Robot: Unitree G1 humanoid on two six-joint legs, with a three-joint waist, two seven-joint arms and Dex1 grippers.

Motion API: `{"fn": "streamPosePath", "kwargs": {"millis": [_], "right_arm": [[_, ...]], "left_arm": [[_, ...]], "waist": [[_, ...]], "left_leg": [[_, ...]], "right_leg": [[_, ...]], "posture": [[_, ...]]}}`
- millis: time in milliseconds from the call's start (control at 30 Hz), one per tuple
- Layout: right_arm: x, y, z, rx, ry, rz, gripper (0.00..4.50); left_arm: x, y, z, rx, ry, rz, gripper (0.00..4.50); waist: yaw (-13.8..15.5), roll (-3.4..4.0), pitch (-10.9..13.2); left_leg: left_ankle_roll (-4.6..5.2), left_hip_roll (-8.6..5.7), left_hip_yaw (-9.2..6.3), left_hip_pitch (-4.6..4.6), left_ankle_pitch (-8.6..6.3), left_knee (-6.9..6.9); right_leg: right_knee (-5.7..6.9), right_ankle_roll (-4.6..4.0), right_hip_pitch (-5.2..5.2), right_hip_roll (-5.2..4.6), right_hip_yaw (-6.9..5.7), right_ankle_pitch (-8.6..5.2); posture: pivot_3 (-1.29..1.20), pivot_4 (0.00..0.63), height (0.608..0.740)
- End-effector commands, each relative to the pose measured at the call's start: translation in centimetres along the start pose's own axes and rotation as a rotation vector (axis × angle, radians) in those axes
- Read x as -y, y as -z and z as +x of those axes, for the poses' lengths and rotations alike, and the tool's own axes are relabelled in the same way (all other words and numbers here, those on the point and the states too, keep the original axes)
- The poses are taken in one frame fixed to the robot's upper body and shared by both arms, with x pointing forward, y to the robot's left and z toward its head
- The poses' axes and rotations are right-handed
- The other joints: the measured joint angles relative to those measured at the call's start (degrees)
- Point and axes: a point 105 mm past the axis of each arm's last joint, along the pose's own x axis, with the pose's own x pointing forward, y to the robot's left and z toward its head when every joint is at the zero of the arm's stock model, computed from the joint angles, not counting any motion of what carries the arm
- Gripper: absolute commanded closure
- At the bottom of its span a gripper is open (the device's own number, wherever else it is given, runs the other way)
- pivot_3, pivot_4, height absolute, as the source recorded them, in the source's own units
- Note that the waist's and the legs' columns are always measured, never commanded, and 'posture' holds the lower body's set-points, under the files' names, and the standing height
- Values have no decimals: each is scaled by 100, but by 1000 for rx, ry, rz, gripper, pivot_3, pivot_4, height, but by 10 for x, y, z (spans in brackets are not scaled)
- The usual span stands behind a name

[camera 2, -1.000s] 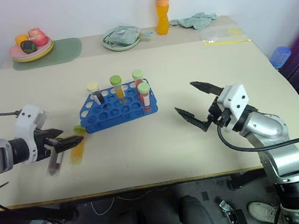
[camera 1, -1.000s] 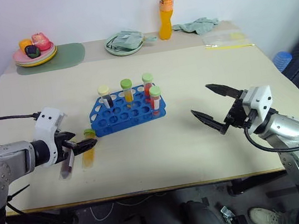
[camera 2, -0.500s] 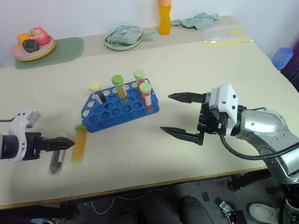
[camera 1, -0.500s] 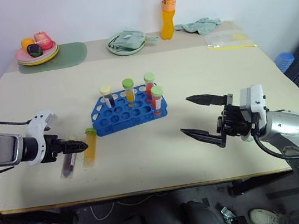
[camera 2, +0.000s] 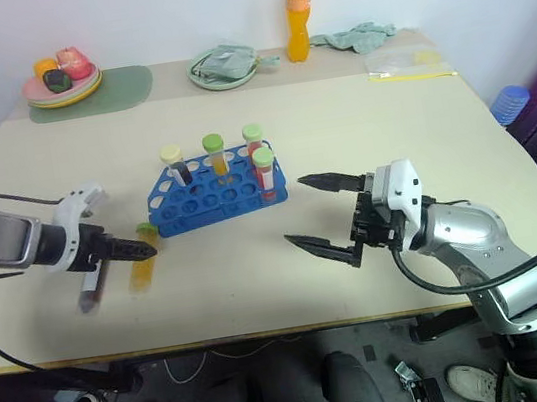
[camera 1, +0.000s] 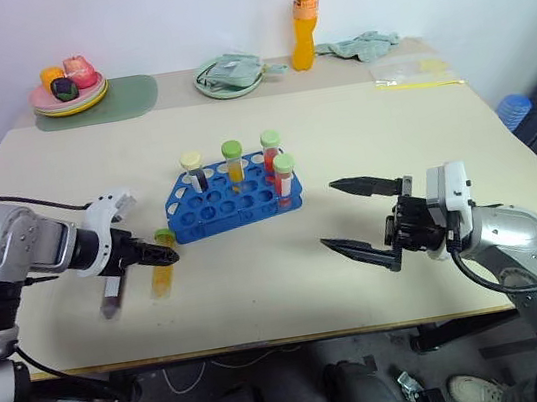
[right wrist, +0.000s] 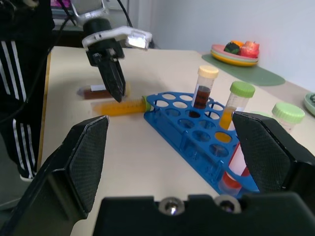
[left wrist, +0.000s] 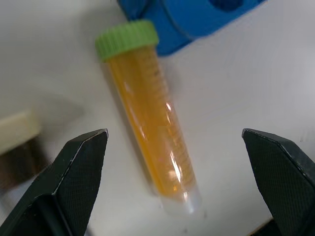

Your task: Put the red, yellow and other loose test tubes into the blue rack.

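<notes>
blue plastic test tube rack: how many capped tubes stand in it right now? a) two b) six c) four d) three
c) Four capped tubes stand in the blue plastic test tube rack: one with a cream cap and three with green caps.

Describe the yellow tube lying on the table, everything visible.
The yellow tube is a clear plastic tube filled with yellow-orange liquid, closed by a light green screw cap, with faint graduation marks along its side and a rounded clear tip. It lies flat on the beige table, cap end toward the blue rack and close to its corner. The left gripper hangs just over it, open, its fingers either side without gripping. A dark tube lies beside it.
</notes>
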Motion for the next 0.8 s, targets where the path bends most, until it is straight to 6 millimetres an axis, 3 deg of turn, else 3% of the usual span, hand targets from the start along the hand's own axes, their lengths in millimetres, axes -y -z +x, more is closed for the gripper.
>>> {"fn": "streamPosePath", "kwargs": {"millis": [33, 367, 800], "right_arm": [[-3, -6, 0, 24, 2, -36, 77], [-3, -6, 6, 25, 12, -35, 77], [4, -4, 3, 17, 50, -51, 77]], "left_arm": [[0, -9, -3, 23, -15, -18, 0], [6, -25, 3, 23, -1, -45, 0], [-1, -14, -1, 0, -12, -77, 0]], "waist": [[1, -2, 0], [-2, -2, -1], [-9, -2, -1]], "left_leg": [[0, 0, -1, 0, 0, 1], [0, 0, -6, -3, 0, 3], [0, 0, -7, -4, 0, 4]], "right_leg": [[1, 0, 0, 0, 0, 0], [2, 2, 0, 1, -1, 1], [3, 4, -1, 1, -2, 2]], "posture": [[0, 150, 740], [0, 150, 740], [0, 150, 740]]}}
